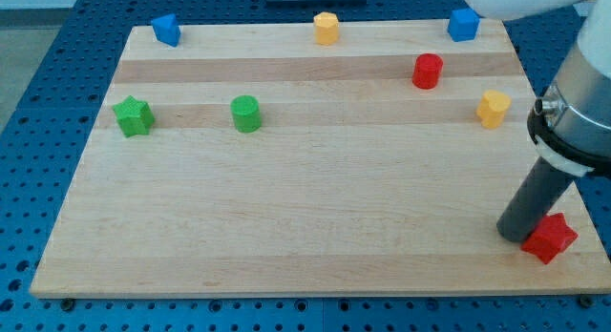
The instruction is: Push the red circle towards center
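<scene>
Red circle (427, 71) was seen near board's top right, far from centre. My tip (521, 238) rested touching red star (549, 238) at bottom right; nothing was held, since rod only pushes. Repositioning judged needed.

We see my tip (516, 237) at the board's (286, 217) bottom right corner, touching the red star (549, 238); the red circle (427, 71) sits near the top right.

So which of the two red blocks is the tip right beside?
The red star at the view's bottom right: my tip sits against its left side. The red circle stands far off, near the view's top.
</scene>
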